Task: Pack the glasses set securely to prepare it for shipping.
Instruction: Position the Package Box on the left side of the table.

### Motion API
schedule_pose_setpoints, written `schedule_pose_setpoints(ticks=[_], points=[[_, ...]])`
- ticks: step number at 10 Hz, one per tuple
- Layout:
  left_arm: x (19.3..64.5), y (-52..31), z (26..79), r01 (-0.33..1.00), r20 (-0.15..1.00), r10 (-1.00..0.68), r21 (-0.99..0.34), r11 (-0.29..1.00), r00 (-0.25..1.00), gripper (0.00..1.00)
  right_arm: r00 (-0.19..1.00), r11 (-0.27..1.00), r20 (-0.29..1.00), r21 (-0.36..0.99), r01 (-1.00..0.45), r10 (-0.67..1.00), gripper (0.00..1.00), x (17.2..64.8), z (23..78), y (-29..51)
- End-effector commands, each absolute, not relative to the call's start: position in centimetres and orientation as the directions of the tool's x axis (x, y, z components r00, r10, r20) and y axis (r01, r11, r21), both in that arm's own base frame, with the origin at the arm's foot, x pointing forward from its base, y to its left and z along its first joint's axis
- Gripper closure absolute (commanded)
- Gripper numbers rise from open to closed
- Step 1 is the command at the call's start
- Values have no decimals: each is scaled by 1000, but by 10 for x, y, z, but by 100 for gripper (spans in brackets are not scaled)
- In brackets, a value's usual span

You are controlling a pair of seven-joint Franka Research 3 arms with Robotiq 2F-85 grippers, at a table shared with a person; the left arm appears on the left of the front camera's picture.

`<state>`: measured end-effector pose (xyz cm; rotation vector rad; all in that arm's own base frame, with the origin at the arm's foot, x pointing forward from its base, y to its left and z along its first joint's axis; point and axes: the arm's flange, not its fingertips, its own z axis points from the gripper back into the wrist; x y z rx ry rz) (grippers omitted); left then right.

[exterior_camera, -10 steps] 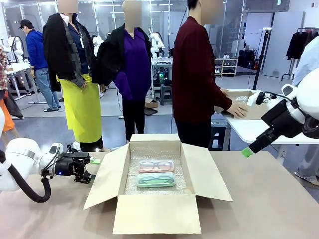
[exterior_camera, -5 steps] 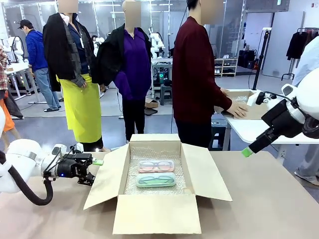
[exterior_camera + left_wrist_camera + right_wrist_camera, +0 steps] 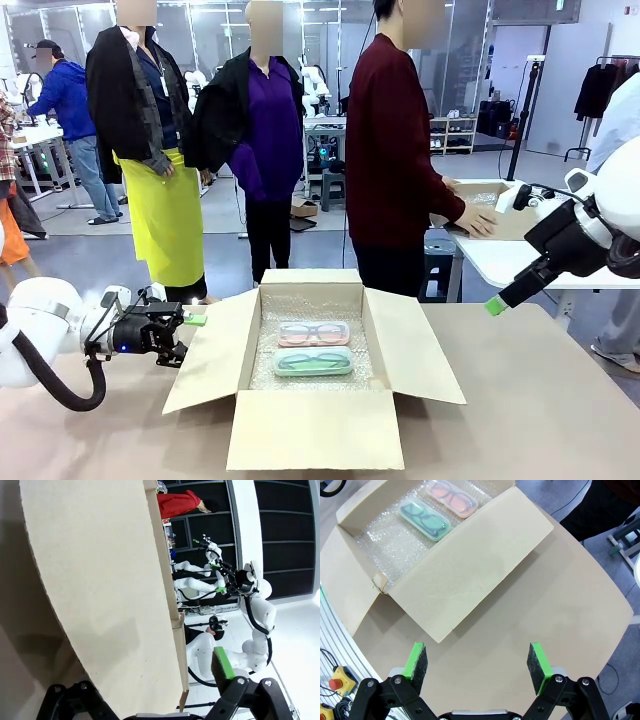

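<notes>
- Grippers first: our left gripper (image 3: pixel 190 322) sits at the box's left flap (image 3: pixel 212 350), at nine o'clock from the cases; it is open, not pinching the flap.
- Our right gripper (image 3: pixel 477 664) hangs above the desk (image 3: pixel 540 400) with its jaws spread wide and nothing between them.
- Both cases lie flat on bubble wrap (image 3: pixel 300 305) inside the cardboard box (image 3: pixel 312 430): the pink case (image 3: pixel 313 333) at twelve o'clock, the green case (image 3: pixel 312 361) just beside it at six.
- We judge loading done; all four flaps remain unfolded, so closing is left.
- Beyond the tan desk, a person (image 3: pixel 390 150) stands at twelve o'clock in a busy workshop.
</notes>
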<state>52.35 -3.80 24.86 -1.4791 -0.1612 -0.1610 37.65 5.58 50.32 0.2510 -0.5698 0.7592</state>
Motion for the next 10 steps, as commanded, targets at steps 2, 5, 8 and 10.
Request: schedule_pose_setpoints(ticks=[2, 5, 8, 10], points=[[519, -42, 253, 190, 192, 29, -979, 72, 981, 0, 601, 727, 564, 3, -687, 566, 0, 377, 505, 59], [520, -38, 254, 189, 191, 31, -979, 73, 981, 60, 601, 727, 564, 3, -687, 566, 0, 377, 505, 59], [520, -30, 260, 198, 202, 51, -978, 71, 978, 100, 601, 727, 564, 3, -687, 566, 0, 377, 505, 59], [520, -27, 263, 203, 208, 64, -976, 78, 976, 97, 601, 727, 564, 3, -687, 566, 0, 377, 505, 59]])
